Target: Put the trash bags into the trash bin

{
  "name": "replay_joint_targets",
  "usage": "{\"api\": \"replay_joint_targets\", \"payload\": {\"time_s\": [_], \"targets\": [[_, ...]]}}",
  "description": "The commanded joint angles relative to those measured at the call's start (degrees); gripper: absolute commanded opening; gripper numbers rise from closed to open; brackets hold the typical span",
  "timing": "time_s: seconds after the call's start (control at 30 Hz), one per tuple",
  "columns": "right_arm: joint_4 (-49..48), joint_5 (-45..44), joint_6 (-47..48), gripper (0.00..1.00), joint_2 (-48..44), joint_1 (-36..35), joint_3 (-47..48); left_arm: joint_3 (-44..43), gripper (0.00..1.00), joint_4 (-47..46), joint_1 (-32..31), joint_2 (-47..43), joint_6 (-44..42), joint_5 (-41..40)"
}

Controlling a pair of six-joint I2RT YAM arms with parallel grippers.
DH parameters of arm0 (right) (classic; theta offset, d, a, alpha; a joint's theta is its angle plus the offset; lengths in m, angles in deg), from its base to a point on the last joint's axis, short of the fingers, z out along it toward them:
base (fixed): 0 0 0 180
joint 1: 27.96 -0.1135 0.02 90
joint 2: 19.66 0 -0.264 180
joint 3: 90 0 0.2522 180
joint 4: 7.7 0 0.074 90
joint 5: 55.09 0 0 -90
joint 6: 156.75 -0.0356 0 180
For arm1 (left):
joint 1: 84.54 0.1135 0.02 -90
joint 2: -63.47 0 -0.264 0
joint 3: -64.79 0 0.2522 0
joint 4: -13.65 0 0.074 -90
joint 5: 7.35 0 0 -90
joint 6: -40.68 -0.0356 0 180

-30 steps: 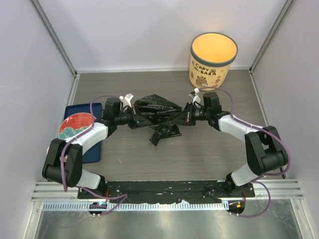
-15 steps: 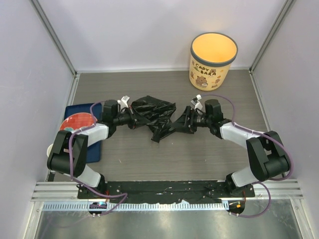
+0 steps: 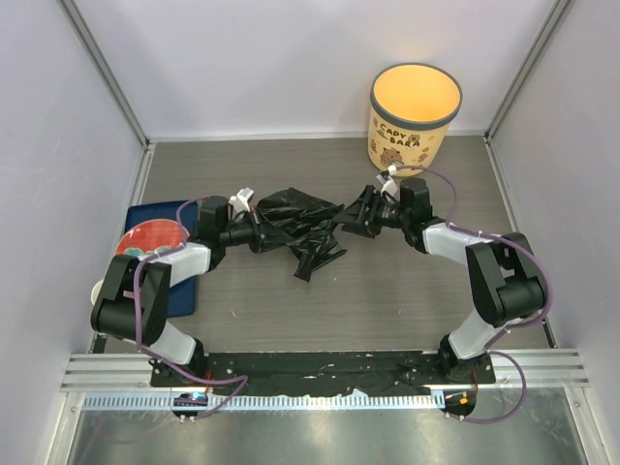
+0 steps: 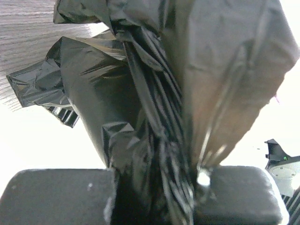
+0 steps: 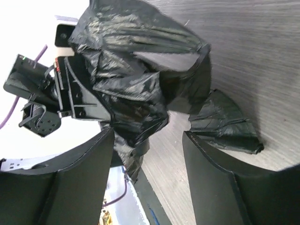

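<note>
A crinkly black trash bag point(image 3: 300, 228) hangs bunched above the grey table between my two grippers. My left gripper point(image 3: 254, 230) is shut on its left end. In the left wrist view the film point(image 4: 154, 93) is pinched between the two pads point(image 4: 56, 197). My right gripper point(image 3: 363, 213) stands open at the bag's right end. Its fingers point(image 5: 79, 183) are spread, and the bag point(image 5: 136, 79) sits just ahead, with one fold hanging near the left fingertip. The cream-yellow trash bin point(image 3: 415, 116) with capybara pictures stands upright at the back right, apart from both grippers.
A blue mat point(image 3: 182, 291) carrying a red patterned plate point(image 3: 147, 242) lies at the left, under the left arm. Grey walls enclose the table on three sides. A black strip point(image 3: 329, 366) and the arm bases run along the near edge.
The right gripper has opened and let go of the bag's right end, dipped toward the near side, then come back up. The stretched bag has slackened and bunched. The left gripper stays shut.
</note>
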Motion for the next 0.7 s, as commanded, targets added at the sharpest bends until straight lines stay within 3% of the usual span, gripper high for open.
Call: {"api": "replay_joint_targets", "payload": {"time_s": [0.0,0.07,0.1,0.13,0.2,0.23,0.37,0.5,0.6,0.67], "targets": [[-5.1,-1.94,-0.65,0.62,3.81,-0.25,2.14,1.0,0.0,-4.1,-0.06,-2.88,0.47,3.48],[-5.37,-1.95,-0.82,0.5,6.18,-0.25,2.49,1.26,0.0,-4.54,-0.06,-3.32,0.48,4.18],[-6.33,-1.69,-1.17,0.34,6.8,-0.16,3.1,1.26,0.0,-4.28,-0.15,-3.93,0.13,5.14],[-6.51,-1.68,-1.44,0.26,6.98,0.01,3.46,1.26,0.0,-2.02,-0.06,-4.29,-0.49,5.41],[-6.08,-1.86,-1.18,0.04,6.11,0.36,3.72,0.39,0.0,3.86,0.46,-5.6,-5.92,5.33],[-5.47,-2.12,-0.83,0.01,5.32,0.71,3.64,-0.14,0.0,12.42,0.9,-7.18,-8.64,4.81],[0.85,-2.65,3.12,0.01,0.93,3.35,3.55,-2.6,0.0,28.72,4.68,-9.48,-22.71,1.29],[4.47,-3.0,5.85,0.01,-2.94,5.37,2.59,-5.06,0.0,36.12,6.97,-9.04,-30.45,-0.21],[5.09,-0.47,5.86,0.01,-3.13,4.07,2.49,-4.63,0.0,32.4,6.88,-8.42,-30.39,2.16],[5.53,1.82,5.07,0.19,-2.42,1.87,2.32,-2.97,0.0,24.67,6.8,-7.99,-22.14,6.27]]}}
